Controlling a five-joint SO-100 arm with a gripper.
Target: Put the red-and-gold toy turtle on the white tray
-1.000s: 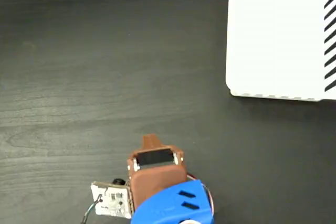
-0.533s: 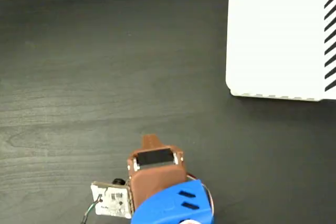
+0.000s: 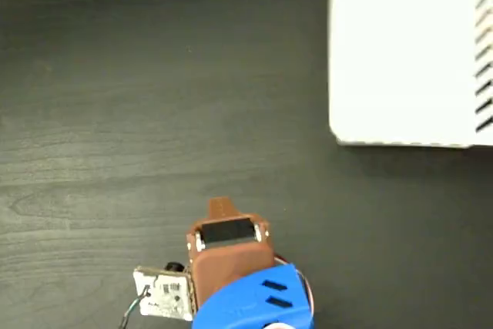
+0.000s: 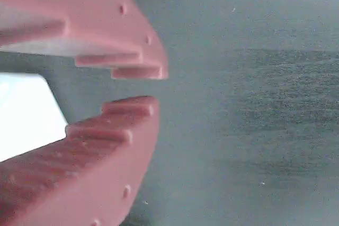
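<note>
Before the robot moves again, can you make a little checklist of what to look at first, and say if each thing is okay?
1. Red-and-gold toy turtle found: not ok. It shows in neither view.
2. Brown two-finger gripper empty: ok. Nothing sits between its toothed fingertips, which stand a small gap apart.
3. Large flat white tray with black edge stripes ready: ok. Its visible part is bare, though it looks blurred in the fixed view.
4. Dark wooden table clear between arm and tray: ok.
5. Tray fully in view: not ok. The picture's edge cuts it off.

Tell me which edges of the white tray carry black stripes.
In the fixed view, the white tray has stripes along its top and right edges; left and bottom are plain.
</note>
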